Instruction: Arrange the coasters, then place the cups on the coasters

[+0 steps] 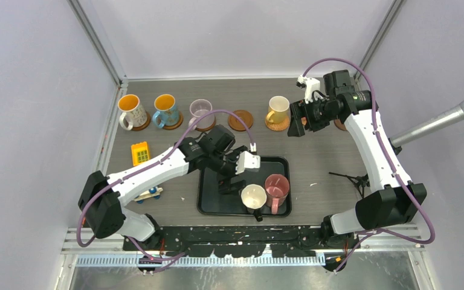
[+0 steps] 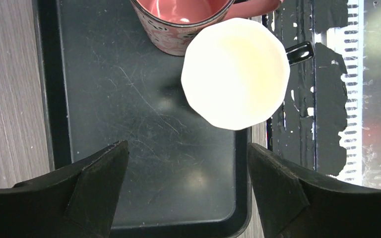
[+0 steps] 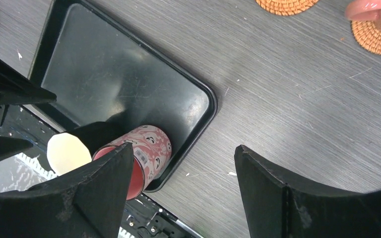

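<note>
Along the back stand a white cup (image 1: 130, 111), a blue cup (image 1: 166, 110), a lilac cup (image 1: 200, 112) and a yellow cup (image 1: 278, 110), each on a brown coaster. One coaster (image 1: 240, 119) lies bare between them. A cream cup (image 1: 254, 196) (image 2: 235, 72) and a pink cup (image 1: 276, 187) (image 2: 178, 20) (image 3: 146, 148) stand in the black tray (image 1: 211, 202). My left gripper (image 1: 232, 185) (image 2: 187, 148) hangs open over the tray, short of the cream cup. My right gripper (image 1: 298, 121) (image 3: 183, 148) is open and empty beside the yellow cup.
A yellow toy block (image 1: 140, 153) and a small toy (image 1: 149, 193) lie left of the tray. Another coaster (image 1: 340, 125) is partly hidden behind the right arm. A small black stand (image 1: 353, 178) sits right of the tray. A microphone (image 1: 453, 118) pokes in from the right.
</note>
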Tool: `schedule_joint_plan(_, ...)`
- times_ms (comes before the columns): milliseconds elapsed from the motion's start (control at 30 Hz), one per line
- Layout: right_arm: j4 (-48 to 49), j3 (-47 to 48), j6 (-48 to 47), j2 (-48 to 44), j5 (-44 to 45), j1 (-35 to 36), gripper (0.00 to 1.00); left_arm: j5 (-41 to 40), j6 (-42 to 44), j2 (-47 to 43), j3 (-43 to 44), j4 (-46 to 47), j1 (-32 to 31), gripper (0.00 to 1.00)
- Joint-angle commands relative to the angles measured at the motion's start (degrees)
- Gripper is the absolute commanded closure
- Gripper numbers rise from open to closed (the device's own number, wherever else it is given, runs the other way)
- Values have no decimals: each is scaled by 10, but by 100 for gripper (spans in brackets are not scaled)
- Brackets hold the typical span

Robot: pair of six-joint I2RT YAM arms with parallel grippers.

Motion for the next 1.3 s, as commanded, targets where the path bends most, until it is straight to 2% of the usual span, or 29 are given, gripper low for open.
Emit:
schedule_joint_plan(0,-5,-2,-16,-21,-1,0,22,18,8,13,35,-3,-8,10)
schedule_joint_plan(100,-23,-8,-44,-36,-30,8,22,20,23,7,31,-12,-16,8)
schedule_joint_plan(233,-19,-46,-58,-61,-10,29,22,30,32,-13,5,2,-21,1)
schedule_joint_plan(400,-13,-70,-53,-70,-4,33,22,30,102,12,29,-42,-62,0)
schedule_joint_plan(567,-10,-68,-56,-68,15,33,22,27,133,34,54,-78,-103,0)
schedule_joint_plan(833,-11,-57,-49,-71,29,33,22,-27,89,43,45,-21,-131,0)
schedule_joint_plan(1267,-5,-56,-51,-74,28,33,22,-83,98,22,43,-33,-131,0)
